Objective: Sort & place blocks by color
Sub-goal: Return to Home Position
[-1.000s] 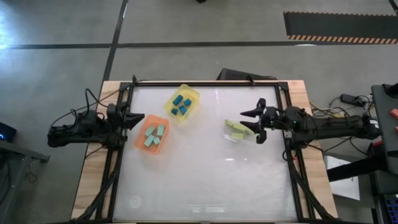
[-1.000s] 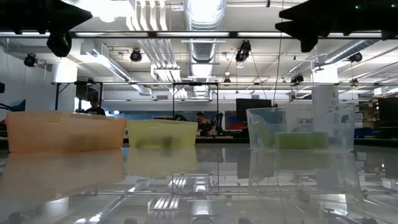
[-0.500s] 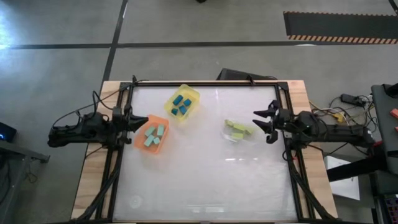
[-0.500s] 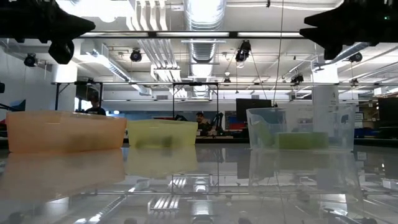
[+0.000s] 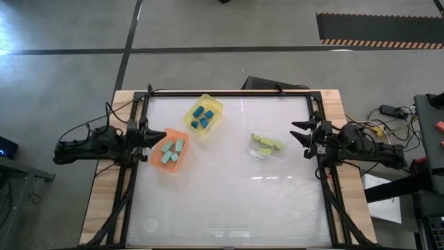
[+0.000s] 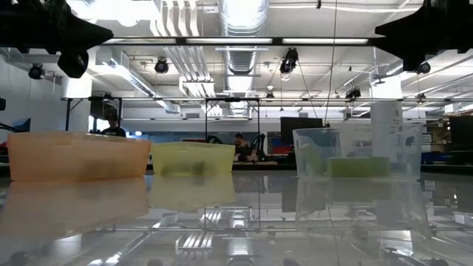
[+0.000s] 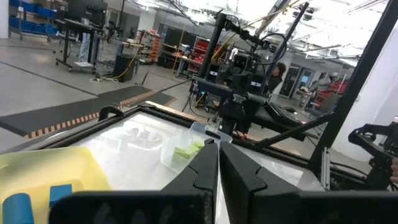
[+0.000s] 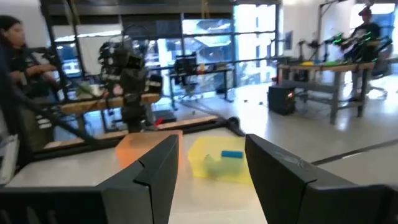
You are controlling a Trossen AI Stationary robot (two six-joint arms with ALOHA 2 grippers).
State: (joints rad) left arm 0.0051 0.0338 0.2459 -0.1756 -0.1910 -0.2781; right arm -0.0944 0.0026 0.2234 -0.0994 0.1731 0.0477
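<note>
Several dark blue blocks (image 5: 202, 116) lie in the yellow bin (image 5: 212, 104). Light teal blocks (image 5: 171, 150) lie in the orange bin (image 5: 158, 161). Yellow-green blocks (image 5: 267, 143) lie in the clear dish (image 5: 258, 152). My left gripper (image 5: 161, 132) is shut and empty at the table's left edge, pointing level just beside the orange bin. My right gripper (image 5: 300, 137) stands open and empty at the table's right edge, pointing level toward the clear dish and clear of it. In the right wrist view the open fingers (image 8: 163, 163) frame the orange bin (image 8: 146, 144) and the yellow bin (image 8: 217, 163).
The white table top (image 5: 222, 201) has a wide bare stretch at its near half. A black frame (image 5: 318, 173) runs along both side edges. In the low view the orange bin (image 6: 77, 155), yellow bin (image 6: 194, 157) and clear dish (image 6: 355, 151) stand in a row. People show in the room behind.
My right gripper has drawn back toward the table's right edge, away from over the clear dish, and stays open and empty. The bins, the dish and the blocks have not moved.
</note>
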